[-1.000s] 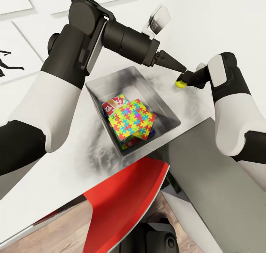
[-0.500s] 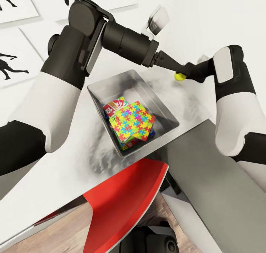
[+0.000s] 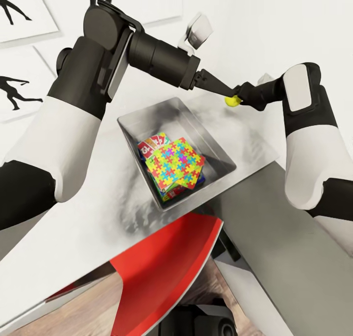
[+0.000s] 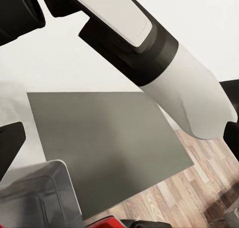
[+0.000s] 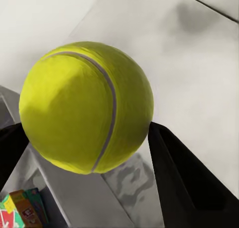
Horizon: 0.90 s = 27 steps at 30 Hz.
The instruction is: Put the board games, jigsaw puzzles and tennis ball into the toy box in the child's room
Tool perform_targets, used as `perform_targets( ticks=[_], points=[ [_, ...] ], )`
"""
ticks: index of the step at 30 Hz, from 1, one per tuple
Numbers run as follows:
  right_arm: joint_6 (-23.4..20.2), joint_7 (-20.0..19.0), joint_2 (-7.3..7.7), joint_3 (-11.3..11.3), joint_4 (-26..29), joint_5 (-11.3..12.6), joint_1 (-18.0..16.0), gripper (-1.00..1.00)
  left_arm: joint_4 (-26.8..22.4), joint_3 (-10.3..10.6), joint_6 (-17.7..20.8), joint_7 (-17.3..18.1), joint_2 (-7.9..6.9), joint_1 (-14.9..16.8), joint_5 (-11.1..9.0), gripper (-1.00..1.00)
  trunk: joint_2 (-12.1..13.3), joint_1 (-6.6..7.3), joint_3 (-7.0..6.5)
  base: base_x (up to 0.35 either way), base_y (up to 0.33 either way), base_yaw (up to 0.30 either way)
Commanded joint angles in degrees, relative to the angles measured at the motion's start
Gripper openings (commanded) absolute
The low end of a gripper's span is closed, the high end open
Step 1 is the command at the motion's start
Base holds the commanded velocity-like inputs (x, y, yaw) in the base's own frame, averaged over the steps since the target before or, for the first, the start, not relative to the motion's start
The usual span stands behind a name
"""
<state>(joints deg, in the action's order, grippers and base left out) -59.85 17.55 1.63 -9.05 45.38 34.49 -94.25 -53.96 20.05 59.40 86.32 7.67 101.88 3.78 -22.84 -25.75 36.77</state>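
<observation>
Nearest, a glossy red curved panel (image 3: pixel 166 267) is seen at the front edge of the long pale grey table (image 3: pixel 73 233), with wood-plank floor (image 3: pixel 73 316) below. Further on, the shallow pale grey toy box (image 3: pixel 218 147) is found to hold a multicoloured jigsaw puzzle (image 3: pixel 175 164) lying on top of a stack; a red-and-green board game with white lettering shows beneath it, and blue edges peek out lower down. How many flat items are stacked cannot be counted. Beyond the box's far corner, the yellow-green tennis ball (image 3: pixel 230 100) is pinched in the right gripper (image 3: pixel 238 95), apparently raised off the table. The left gripper (image 3: pixel 230 88) reaches close beside it; its finger spacing cannot be told. Judged so, the ball's move over the box and its release into it are left.
</observation>
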Motion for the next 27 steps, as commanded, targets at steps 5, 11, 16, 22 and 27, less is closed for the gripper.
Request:
perform_targets(
  ticks=[5,11,16,22,27],
  points=[
    [-0.15,0.52,0.03,-0.09,0.03,2.09,0.31,-1.00,0.00,-0.02,0.60,0.42,-0.02,-0.24,0.31,1.00,-0.08,-0.03,-0.40,-0.068,0.000,0.000],
    [-0.15,0.54,0.03,-0.09,0.02,4.42,0.93,-1.00,0.00,-0.08,0.60,0.42,-0.10,-0.90,0.30,1.00,-0.08,-0.03,-0.97,-0.014,0.000,0.000],
    [-0.15,0.51,0.04,-0.06,-0.01,4.66,1.06,-1.00,0.00,-0.08,0.60,0.43,-0.66,-1.73,0.38,1.00,-0.08,-0.03,-1.45,-0.002,0.000,0.000],
    [-0.15,0.47,-0.02,-0.04,-0.02,4.71,1.17,-1.00,-0.04,-0.09,0.60,0.50,-2.70,-3.14,0.19,1.00,-0.08,-0.03,-2.02,0.000,0.000,0.000],
    [-0.15,0.47,0.08,-0.07,-0.01,4.76,1.20,-1.00,-0.28,-0.10,0.60,0.58,-4.46,-3.92,-0.13,1.00,-0.08,-0.03,-2.50,0.000,0.000,0.000]
  ],
)
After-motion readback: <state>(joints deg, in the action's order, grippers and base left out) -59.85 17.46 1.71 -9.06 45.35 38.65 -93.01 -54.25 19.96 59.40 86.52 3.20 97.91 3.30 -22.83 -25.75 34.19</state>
